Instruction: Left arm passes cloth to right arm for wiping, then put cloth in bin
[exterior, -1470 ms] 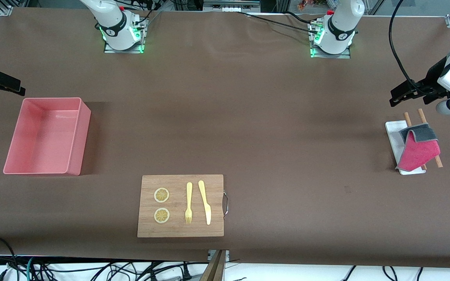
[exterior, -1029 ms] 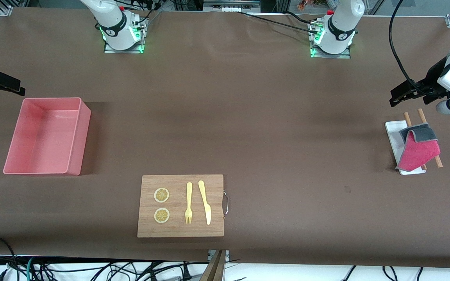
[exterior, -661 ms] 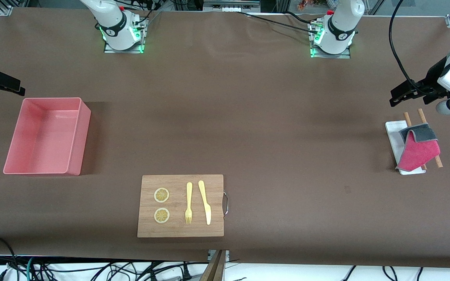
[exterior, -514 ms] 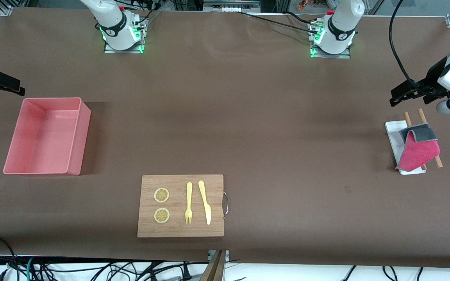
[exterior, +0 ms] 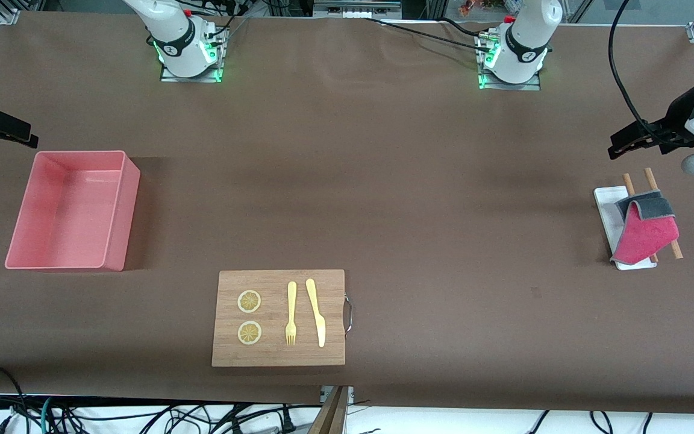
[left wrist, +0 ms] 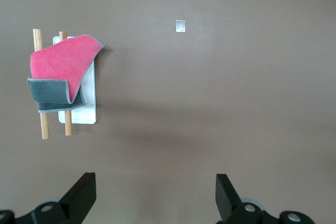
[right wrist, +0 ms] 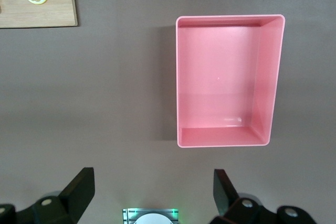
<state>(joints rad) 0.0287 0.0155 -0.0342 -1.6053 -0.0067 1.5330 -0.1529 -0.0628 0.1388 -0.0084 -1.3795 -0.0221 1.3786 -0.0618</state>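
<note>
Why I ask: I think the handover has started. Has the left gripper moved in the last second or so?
Yes. The left gripper, open, has shifted slightly toward the table's edge at the left arm's end, away from the cloth on its white tray.

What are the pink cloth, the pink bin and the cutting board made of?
Cloth: soft fabric, probably microfibre; it folds, showing a grey reverse.
Bin: likely plastic; smooth straight walls with a slight sheen.
Board: looks like bamboo or wood; pale grain lines, metal handle.
</note>
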